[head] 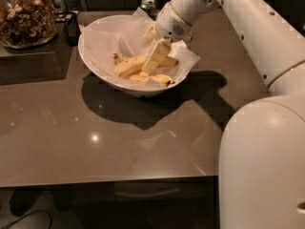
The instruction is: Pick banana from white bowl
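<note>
The white bowl [95, 61], lined with crinkled white paper, stands at the back middle of the brown table. The plump yellow banana [127, 66] lies in it with its dark stem end pointing left. A thinner banana [159, 79] with a dark tip lies in front of it. My gripper [150, 56] reaches down into the bowl from the upper right. Its fingers are apart: the near finger [156, 55] comes down onto the banana's right end, and the far one is partly hidden behind it. The banana rests in the bowl.
A glass jar of nuts [26, 15] stands on a raised dark block at the back left. A small dark object [71, 25] sits beside the bowl. A can [148, 4] stands behind the bowl. My white arm and base fill the right side. The table's front edge [109, 181] is near.
</note>
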Robot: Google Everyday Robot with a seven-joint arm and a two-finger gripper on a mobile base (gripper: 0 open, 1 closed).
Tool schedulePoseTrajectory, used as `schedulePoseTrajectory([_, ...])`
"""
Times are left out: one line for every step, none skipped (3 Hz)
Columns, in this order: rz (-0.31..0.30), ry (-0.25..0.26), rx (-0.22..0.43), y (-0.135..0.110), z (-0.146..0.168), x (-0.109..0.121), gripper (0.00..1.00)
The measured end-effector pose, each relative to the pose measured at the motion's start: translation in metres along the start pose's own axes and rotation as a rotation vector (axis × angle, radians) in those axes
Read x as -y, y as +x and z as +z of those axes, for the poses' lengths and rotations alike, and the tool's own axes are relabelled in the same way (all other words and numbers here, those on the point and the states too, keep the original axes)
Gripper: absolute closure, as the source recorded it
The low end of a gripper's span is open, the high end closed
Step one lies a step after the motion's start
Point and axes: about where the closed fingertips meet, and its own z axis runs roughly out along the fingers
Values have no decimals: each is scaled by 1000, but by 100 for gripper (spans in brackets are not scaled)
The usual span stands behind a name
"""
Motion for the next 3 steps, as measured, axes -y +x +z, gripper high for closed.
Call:
schedulePoseTrajectory([4, -9, -4, 2, 7, 1, 31])
schedulePoseTrajectory([6, -25, -7, 4, 16, 4, 50])
schedulePoseTrajectory([6, -26, -7, 4, 17, 4, 73])
